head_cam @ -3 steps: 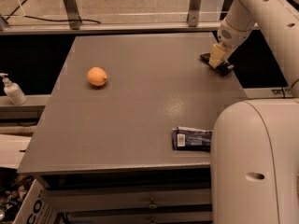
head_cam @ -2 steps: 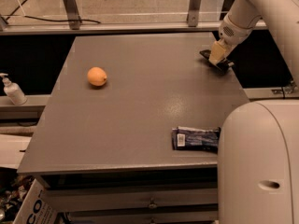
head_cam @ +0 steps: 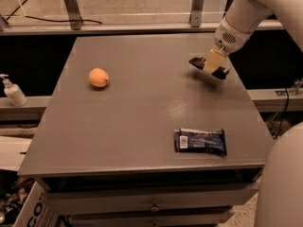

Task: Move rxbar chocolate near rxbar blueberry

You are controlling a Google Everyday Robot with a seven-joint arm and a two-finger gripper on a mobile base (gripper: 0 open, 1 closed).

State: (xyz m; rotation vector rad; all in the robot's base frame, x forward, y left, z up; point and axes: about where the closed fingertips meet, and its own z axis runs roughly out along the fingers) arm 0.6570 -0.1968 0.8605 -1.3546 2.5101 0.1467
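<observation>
The rxbar chocolate [head_cam: 195,62] sits in the upper right of the frame, near the right edge of the grey table [head_cam: 142,108]. It is a small flat bar in a black-brown wrapper, seen tilted and edge-on, so only its two dark ends show on either side of the gripper and none of its lettering can be read. The gripper [head_cam: 211,68] comes down from the arm [head_cam: 241,18] at the top right corner. Its pale fingers [head_cam: 214,59] are clamped across the middle of the bar. A soft shadow lies just under the bar, and it seems to be held slightly off the surface, though the angle does not settle whether one end touches the table. The rxbar blueberry [head_cam: 201,141] lies flat in the lower right of the tabletop, close to the front edge and well apart from the chocolate bar. Its wrapper is dark blue, with a white label patch at its left end and a pale strip along the top, and the print on both is too small to make out. An orange [head_cam: 98,77] rests on the left part of the table. A white pump bottle [head_cam: 13,91] stands on a ledge at the left edge of the frame. At the lower left corner a cardboard box [head_cam: 26,211] shows the dark letters "CO". The robot's rounded white body [head_cam: 284,183] fills the lower right corner.
</observation>
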